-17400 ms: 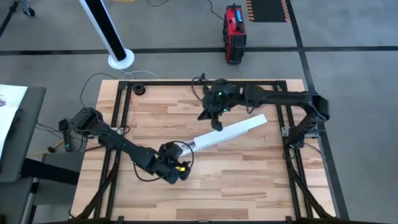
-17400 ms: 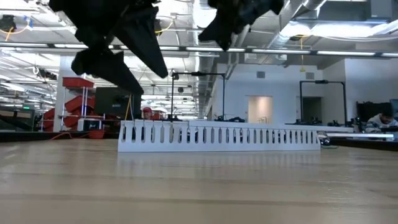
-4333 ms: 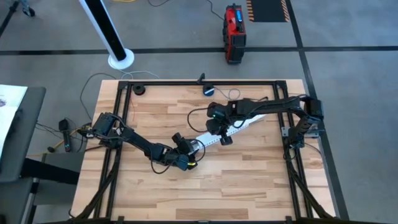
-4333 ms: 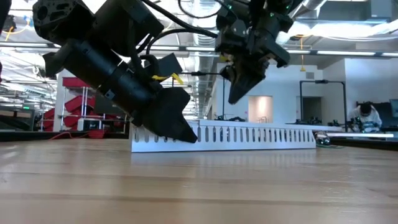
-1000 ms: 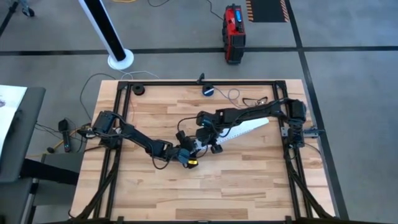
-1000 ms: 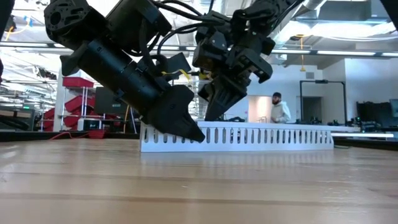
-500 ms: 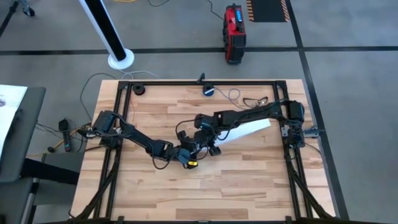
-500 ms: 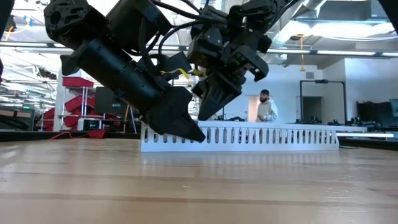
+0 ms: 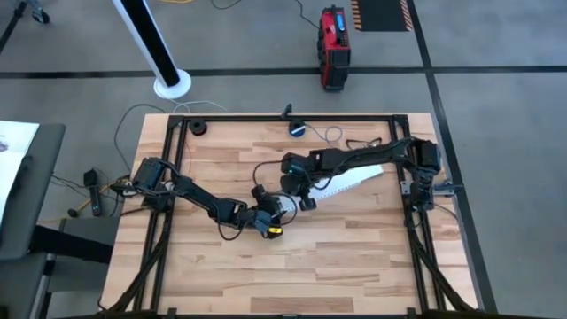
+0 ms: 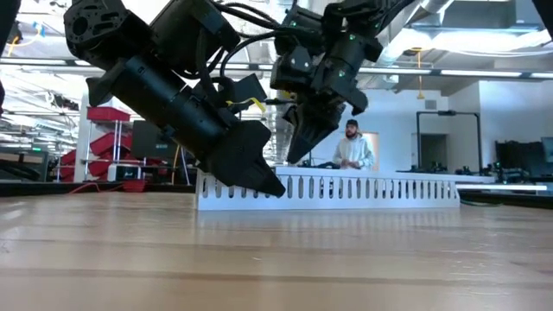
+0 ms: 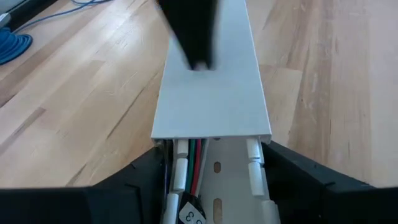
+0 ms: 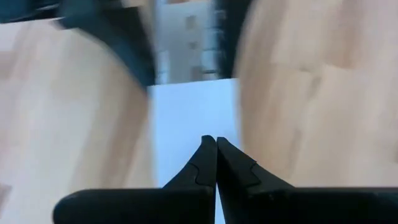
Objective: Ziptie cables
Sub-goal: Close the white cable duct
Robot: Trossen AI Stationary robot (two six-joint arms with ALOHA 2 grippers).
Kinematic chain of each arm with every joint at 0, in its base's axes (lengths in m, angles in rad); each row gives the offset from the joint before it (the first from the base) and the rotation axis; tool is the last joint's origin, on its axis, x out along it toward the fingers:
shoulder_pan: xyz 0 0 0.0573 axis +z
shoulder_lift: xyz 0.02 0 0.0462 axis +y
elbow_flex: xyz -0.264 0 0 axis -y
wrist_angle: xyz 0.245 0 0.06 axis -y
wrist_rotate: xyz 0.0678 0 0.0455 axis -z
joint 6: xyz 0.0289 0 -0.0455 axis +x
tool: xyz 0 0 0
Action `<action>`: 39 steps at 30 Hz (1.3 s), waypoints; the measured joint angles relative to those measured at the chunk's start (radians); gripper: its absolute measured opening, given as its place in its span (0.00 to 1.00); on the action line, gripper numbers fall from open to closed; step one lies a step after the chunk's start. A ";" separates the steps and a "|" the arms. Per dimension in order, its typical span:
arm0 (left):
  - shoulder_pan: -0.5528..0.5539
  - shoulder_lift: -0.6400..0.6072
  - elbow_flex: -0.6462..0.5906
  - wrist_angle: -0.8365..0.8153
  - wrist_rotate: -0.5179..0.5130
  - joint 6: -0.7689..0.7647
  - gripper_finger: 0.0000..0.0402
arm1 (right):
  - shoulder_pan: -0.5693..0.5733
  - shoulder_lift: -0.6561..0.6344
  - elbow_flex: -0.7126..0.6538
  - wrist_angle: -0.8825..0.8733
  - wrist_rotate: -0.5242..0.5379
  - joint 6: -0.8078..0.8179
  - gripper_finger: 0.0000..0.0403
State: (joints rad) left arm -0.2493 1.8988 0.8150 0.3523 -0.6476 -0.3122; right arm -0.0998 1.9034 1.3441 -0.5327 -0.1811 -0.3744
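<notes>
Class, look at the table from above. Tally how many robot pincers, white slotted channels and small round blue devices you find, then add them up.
Pincers: 2 (left pincer at the channel's end, right pincer shut above its cover)
White slotted channel: 1
Small round blue device: 1
Total: 4

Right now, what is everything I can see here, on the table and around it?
wooden table: one, pale brown, under both arms
white slotted plastic duct: one, mid-table
cables: several, red, green, white, inside the duct's open end
round blue-black device: one, table's far edge
red box: one, floor beyond table
white pole on round base: one, floor
person: one, room behind
left gripper: black, clamping the duct's end
right gripper: black, shut, above the duct
</notes>
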 joint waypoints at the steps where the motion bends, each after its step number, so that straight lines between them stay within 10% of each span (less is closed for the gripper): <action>1: 0.000 0.000 0.000 0.000 0.000 0.000 0.53 | -0.008 0.001 0.001 0.009 0.018 0.000 0.00; 39: 0.011 0.001 -0.001 0.003 -0.017 0.011 0.53 | 0.032 0.002 -0.106 0.215 -0.095 0.044 0.00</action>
State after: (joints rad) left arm -0.2382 1.8999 0.8143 0.3551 -0.6643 -0.3009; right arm -0.0683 1.9053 1.2377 -0.3181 -0.2764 -0.3302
